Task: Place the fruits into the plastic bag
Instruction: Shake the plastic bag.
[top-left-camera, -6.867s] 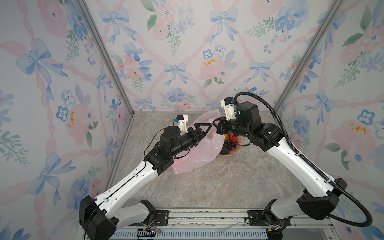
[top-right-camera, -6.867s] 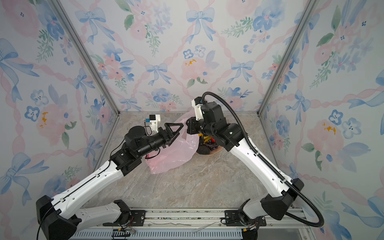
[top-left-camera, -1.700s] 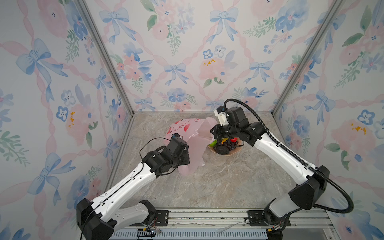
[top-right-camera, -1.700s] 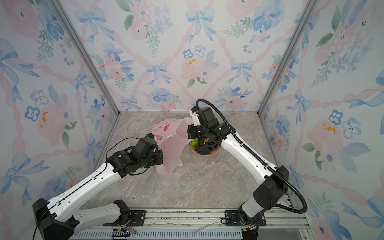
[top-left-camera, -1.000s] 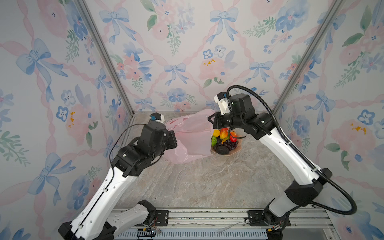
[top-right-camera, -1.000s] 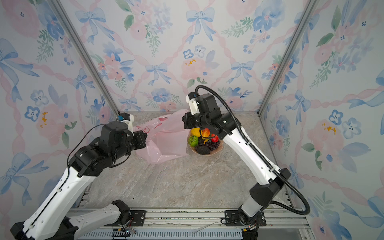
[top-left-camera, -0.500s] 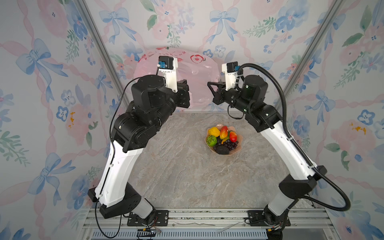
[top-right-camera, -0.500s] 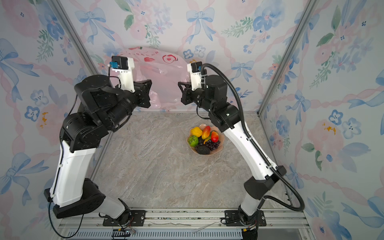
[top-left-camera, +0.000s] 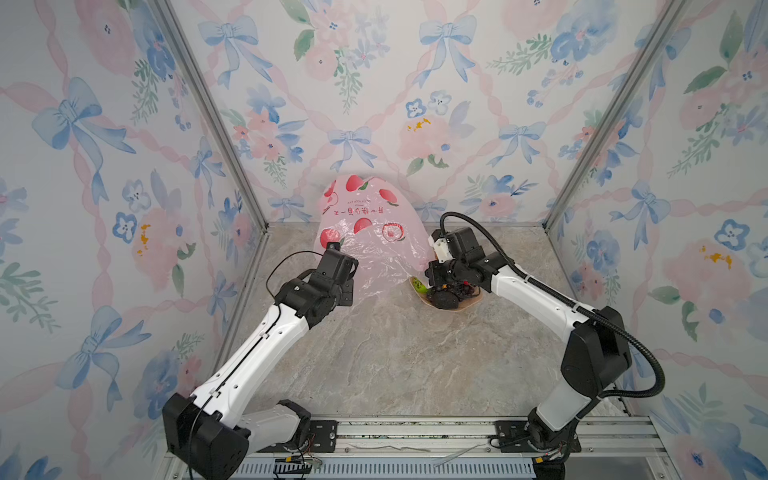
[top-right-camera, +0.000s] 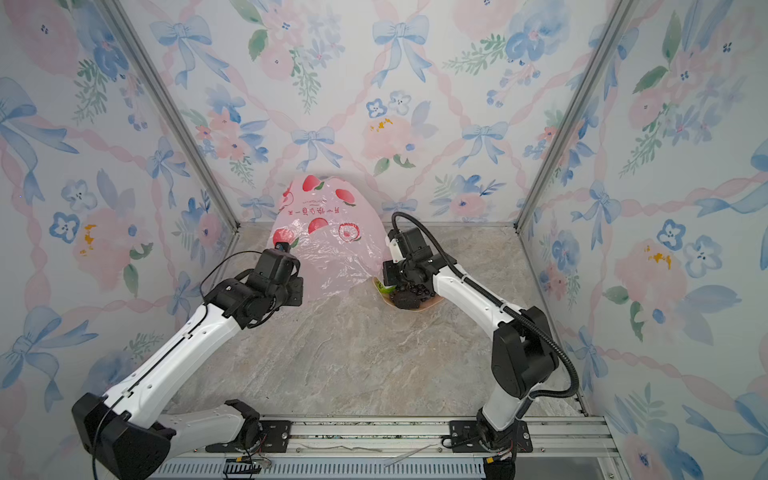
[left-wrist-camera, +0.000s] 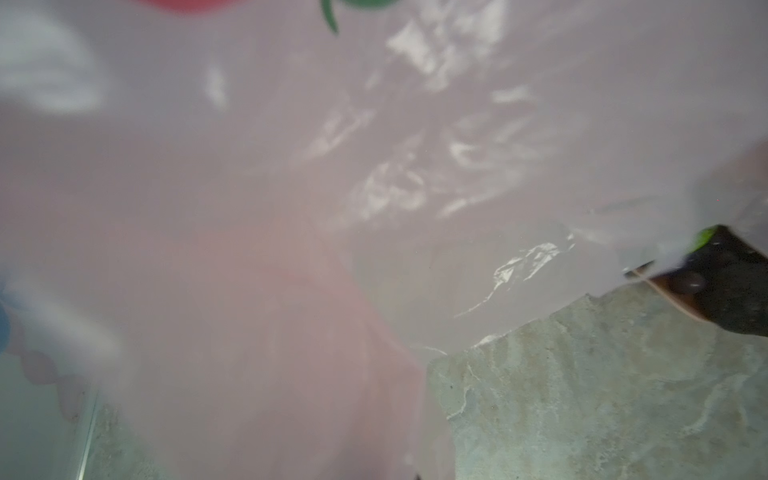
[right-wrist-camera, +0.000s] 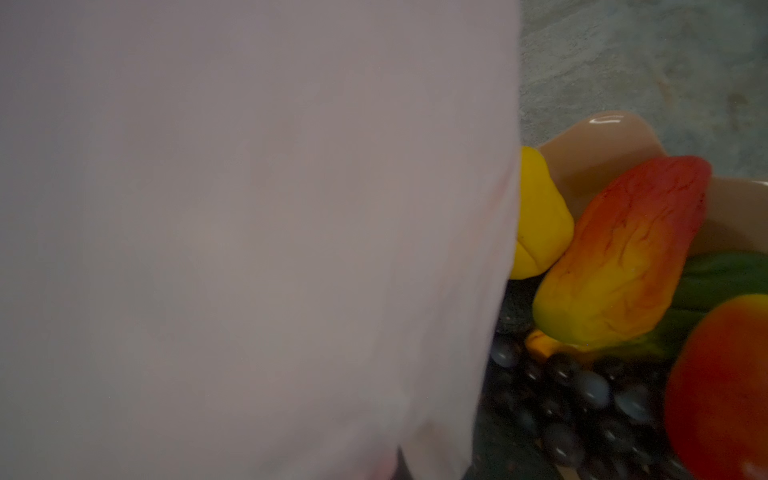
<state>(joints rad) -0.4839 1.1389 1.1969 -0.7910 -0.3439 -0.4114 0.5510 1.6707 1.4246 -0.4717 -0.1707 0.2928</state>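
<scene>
The pink plastic bag (top-left-camera: 368, 245) billows upright at the back of the table in both top views, its fruit prints facing me (top-right-camera: 320, 232). My left gripper (top-left-camera: 352, 286) is shut on the bag's left edge, its fingers hidden by film. My right gripper (top-left-camera: 429, 275) is shut on the right edge, low over the peach dish (top-left-camera: 467, 306). The fruits lie in the dish: a yellow one (right-wrist-camera: 538, 220), two mangoes (right-wrist-camera: 623, 249) (right-wrist-camera: 723, 382), grapes (right-wrist-camera: 582, 395), a green knobbly fruit and a black bumpy piece (top-left-camera: 444, 298). Bag film (left-wrist-camera: 291, 208) fills most of both wrist views.
The marble table top (top-left-camera: 395, 365) stretches in front of the bag and dish. Wallpapered walls with metal corner posts (top-left-camera: 232, 145) close in the left, back and right. A metal rail (top-left-camera: 415, 432) carrying both arm bases runs along the front edge.
Half a second ago both arms held the bag high against the back wall. Both have since swung down to the table, the bag ballooning between them and the right gripper ending over the dish.
</scene>
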